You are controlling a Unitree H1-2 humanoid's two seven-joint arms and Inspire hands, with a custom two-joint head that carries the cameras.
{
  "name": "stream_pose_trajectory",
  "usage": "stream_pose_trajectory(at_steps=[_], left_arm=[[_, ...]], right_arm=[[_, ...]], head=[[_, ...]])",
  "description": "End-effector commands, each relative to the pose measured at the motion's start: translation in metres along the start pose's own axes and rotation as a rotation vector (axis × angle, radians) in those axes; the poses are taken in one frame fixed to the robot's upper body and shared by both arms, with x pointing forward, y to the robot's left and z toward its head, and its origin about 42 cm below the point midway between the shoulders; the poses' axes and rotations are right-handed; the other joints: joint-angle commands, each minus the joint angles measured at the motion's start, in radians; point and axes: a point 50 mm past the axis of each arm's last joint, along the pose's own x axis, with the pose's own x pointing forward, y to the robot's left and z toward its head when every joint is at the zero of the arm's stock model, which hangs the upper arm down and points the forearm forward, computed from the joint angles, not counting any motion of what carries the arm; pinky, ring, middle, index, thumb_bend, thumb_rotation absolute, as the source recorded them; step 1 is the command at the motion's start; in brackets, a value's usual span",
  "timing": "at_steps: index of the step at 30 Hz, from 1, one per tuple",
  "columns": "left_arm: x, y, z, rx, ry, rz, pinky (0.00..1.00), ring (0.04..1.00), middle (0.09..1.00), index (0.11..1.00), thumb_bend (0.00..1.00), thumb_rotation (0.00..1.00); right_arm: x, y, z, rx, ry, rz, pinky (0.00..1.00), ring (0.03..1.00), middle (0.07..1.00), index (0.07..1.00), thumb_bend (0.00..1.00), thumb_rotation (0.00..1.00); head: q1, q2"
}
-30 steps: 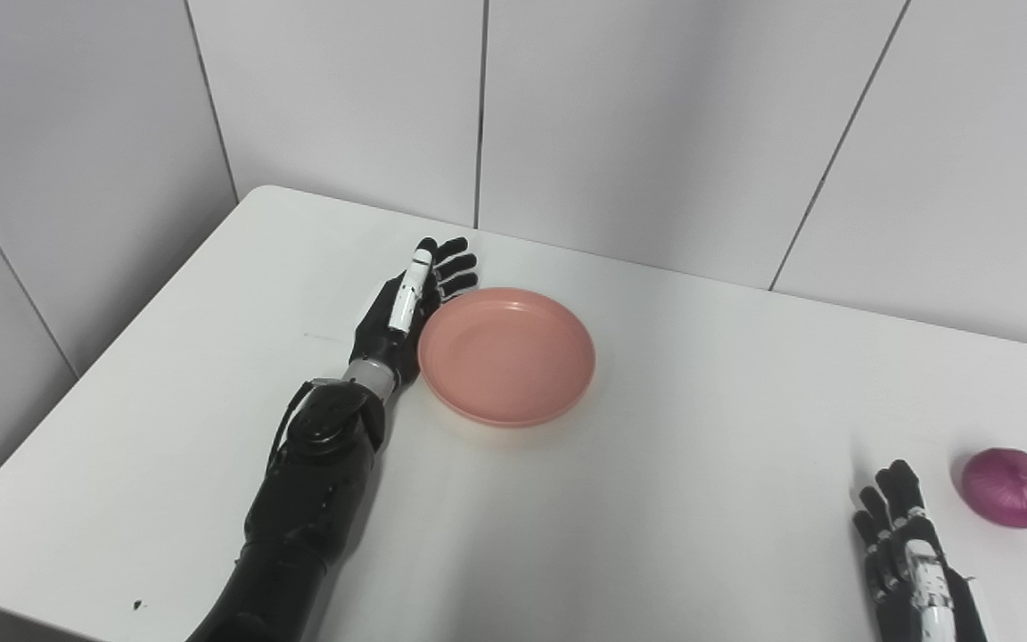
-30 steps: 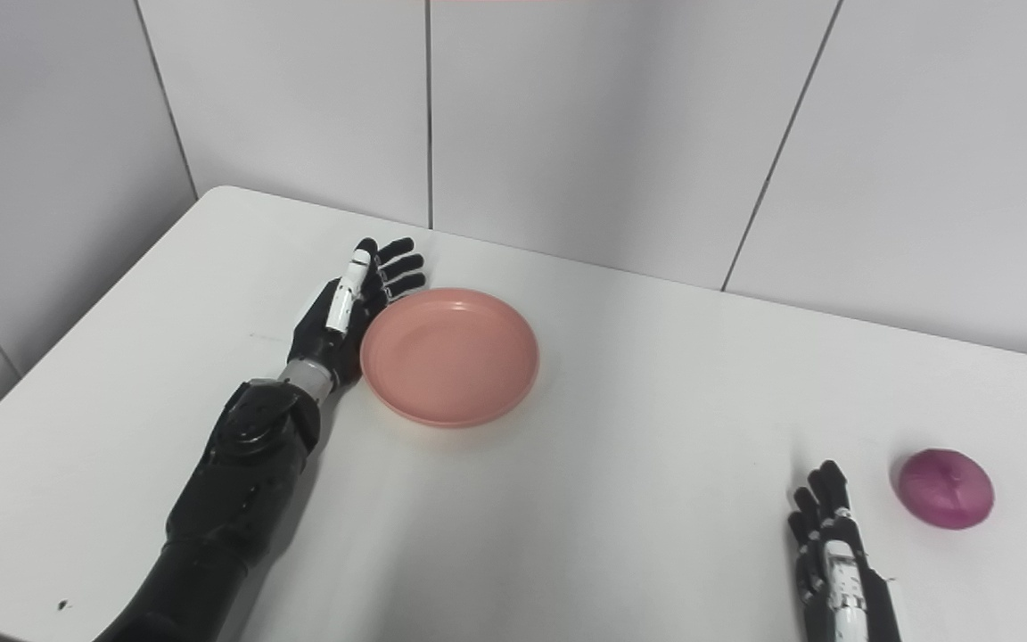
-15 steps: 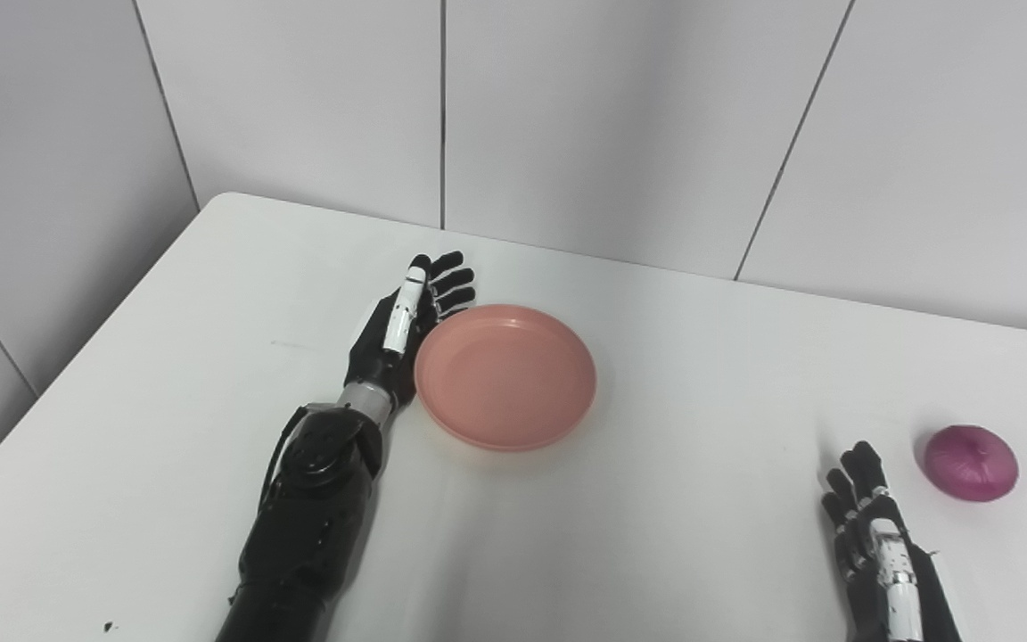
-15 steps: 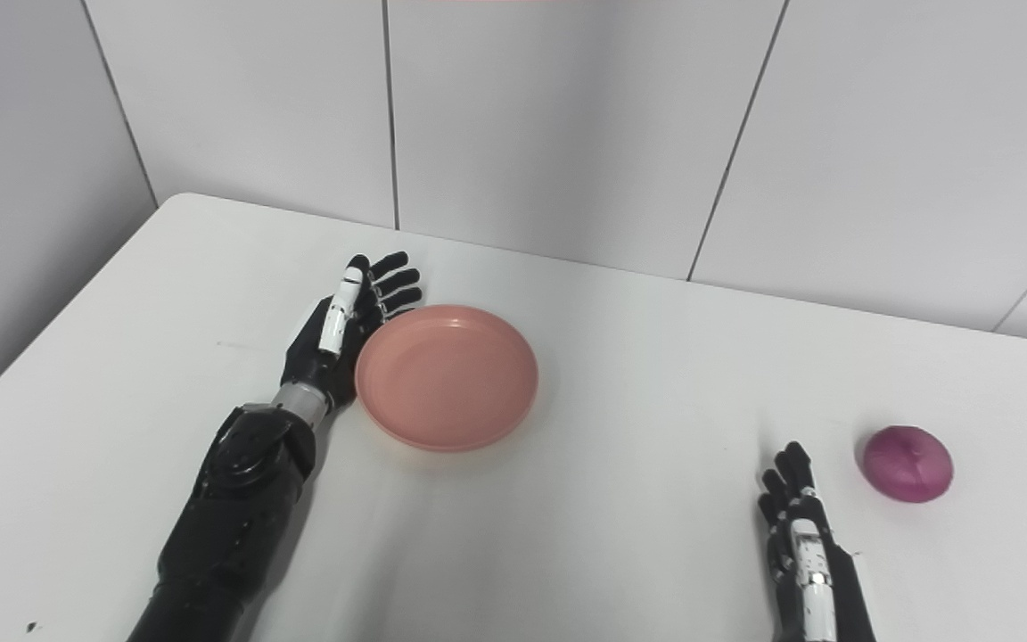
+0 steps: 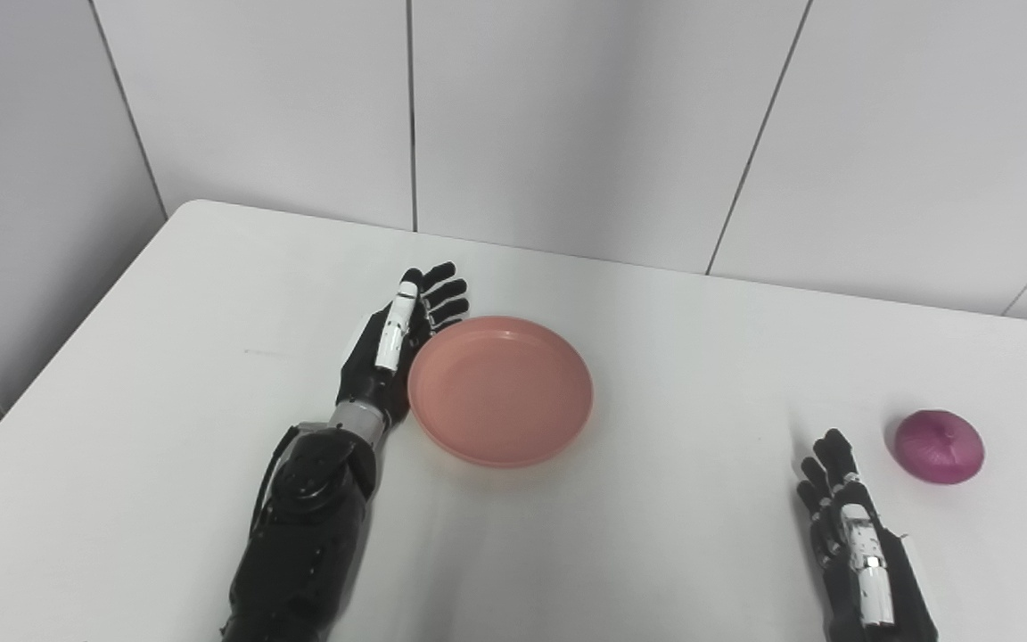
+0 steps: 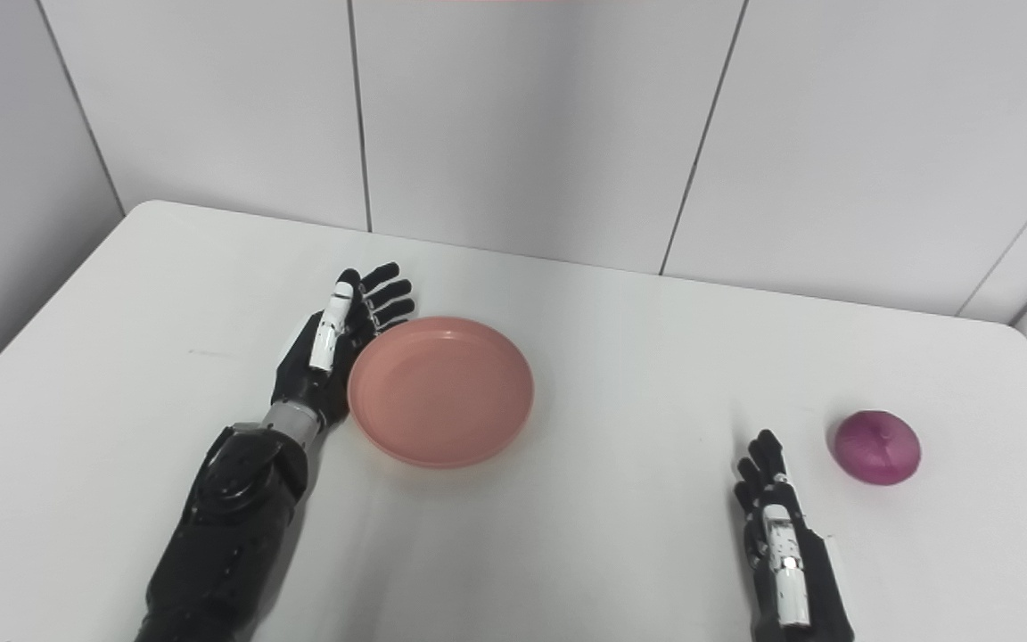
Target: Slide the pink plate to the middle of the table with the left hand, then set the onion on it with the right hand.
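Observation:
The pink plate (image 5: 500, 390) lies flat on the white table (image 5: 683, 544), a little left of its middle, with nothing on it. My left hand (image 5: 389, 348) is open, its fingers stretched out along the plate's left rim and touching it. The purple onion (image 5: 939, 446) sits near the table's right side. My right hand (image 5: 854, 544) rests open near the front edge, a short way left of the onion and apart from it.
White tiled walls (image 5: 567, 125) close off the table at the back and the left. The table's right back corner (image 6: 1013, 328) shows in the right eye view.
The camera has turned, shifting the whole picture left. Against the table, my left hand and the plate have slid a little right and nearer. The right hand and onion keep their places.

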Motion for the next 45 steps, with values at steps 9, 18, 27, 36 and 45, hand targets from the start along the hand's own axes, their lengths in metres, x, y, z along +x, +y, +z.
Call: stream_pose_trajectory(at_steps=[9, 18, 27, 36, 45], left_arm=[[-0.018, -0.022, -0.016, 0.014, 0.05, 0.026, 0.83, 0.856, 0.857, 0.831, 0.47, 1.0], [-0.03, -0.043, -0.024, -0.017, 0.05, 0.035, 0.85, 0.863, 0.861, 0.835, 0.47, 1.0], [-0.043, -0.061, -0.033, -0.075, 0.047, -0.016, 0.86, 0.877, 0.877, 0.85, 0.48, 1.0], [-0.056, -0.073, -0.038, -0.1, 0.05, -0.11, 0.9, 0.895, 0.904, 0.883, 0.47, 1.0], [-0.066, -0.071, -0.04, -0.079, 0.076, -0.171, 0.93, 0.924, 0.932, 0.915, 0.49, 1.0]], right_arm=[[-0.012, 0.023, -0.031, 0.069, 0.12, 0.016, 1.0, 1.0, 1.0, 1.0, 0.2, 1.0], [-0.011, 0.023, -0.033, 0.078, 0.12, 0.01, 1.0, 1.0, 1.0, 1.0, 0.2, 1.0], [-0.011, 0.026, -0.032, 0.065, 0.118, 0.014, 1.0, 1.0, 1.0, 1.0, 0.21, 1.0], [-0.011, 0.029, -0.031, 0.067, 0.121, 0.011, 1.0, 1.0, 1.0, 1.0, 0.21, 1.0], [-0.011, 0.029, -0.031, 0.065, 0.12, 0.012, 1.0, 1.0, 1.0, 1.0, 0.23, 1.0]], head=[[-0.043, 0.016], [-0.058, 0.027], [-0.078, 0.037], [-0.093, 0.046], [-0.102, 0.055]])
